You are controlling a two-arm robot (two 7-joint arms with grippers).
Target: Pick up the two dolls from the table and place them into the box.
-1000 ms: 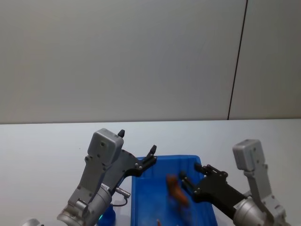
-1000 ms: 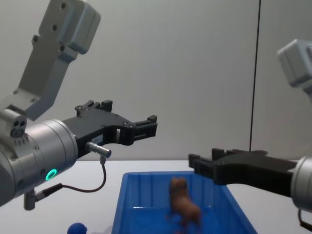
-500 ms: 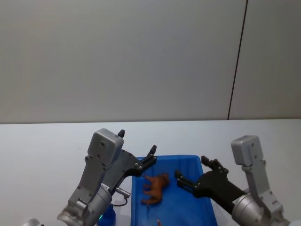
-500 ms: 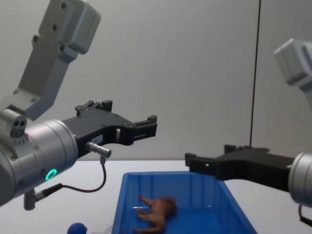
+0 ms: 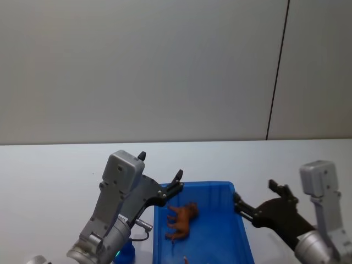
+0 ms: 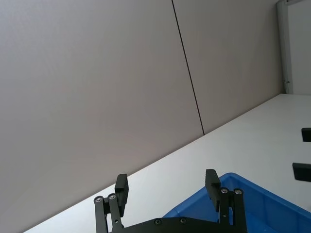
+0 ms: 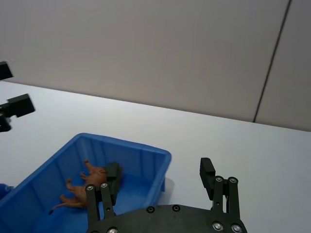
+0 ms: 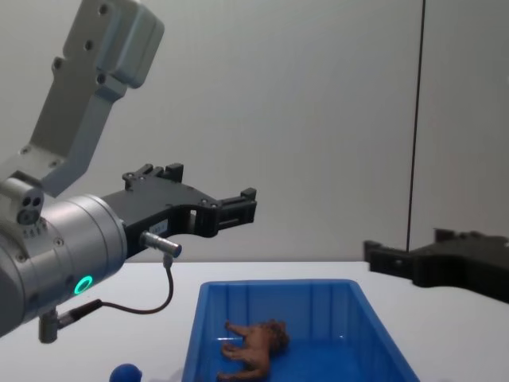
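The brown lion figure (image 5: 181,220) is seen lying on its side on the floor of the blue bin (image 5: 203,185), well clear of both sets of jaws. The right gripper (image 5: 256,196) is held just outside the bin's right rim, its jaws spread and empty. The left gripper (image 5: 160,165) is poised above the bin's far left corner, its jaws likewise spread with nothing between them. The blue ball-topped toy (image 8: 126,372) is found on the white table (image 5: 55,176), beside the bin's left wall.
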